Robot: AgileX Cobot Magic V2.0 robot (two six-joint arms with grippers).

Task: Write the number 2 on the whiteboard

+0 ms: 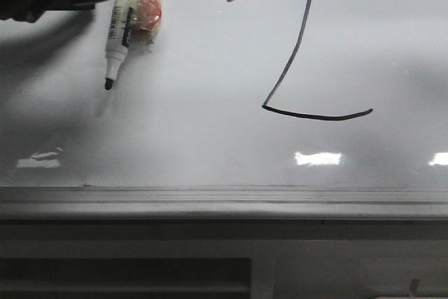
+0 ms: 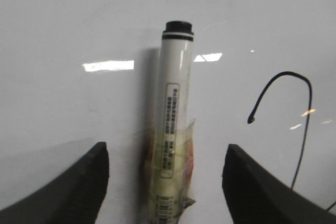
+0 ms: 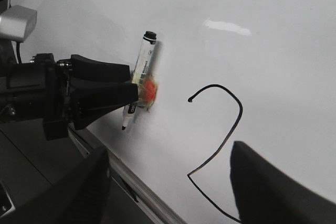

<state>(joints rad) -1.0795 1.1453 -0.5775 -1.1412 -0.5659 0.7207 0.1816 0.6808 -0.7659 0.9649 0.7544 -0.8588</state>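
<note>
The left gripper is black, with thick fingers that get thin at the tips. Behind it sit a blocky black wrist, a thin black cable and a shiny silver box. The right gripper's fingers are dark and curved.

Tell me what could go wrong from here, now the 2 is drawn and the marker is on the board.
1. The marker lies uncapped on the whiteboard, tip bare; a nudge could leave a stray mark.
2. The left tool stands open around the marker; closing off-centre could roll it toward the rail.
3. The right tool hangs near the number 2 and might smear its base stroke.
</note>
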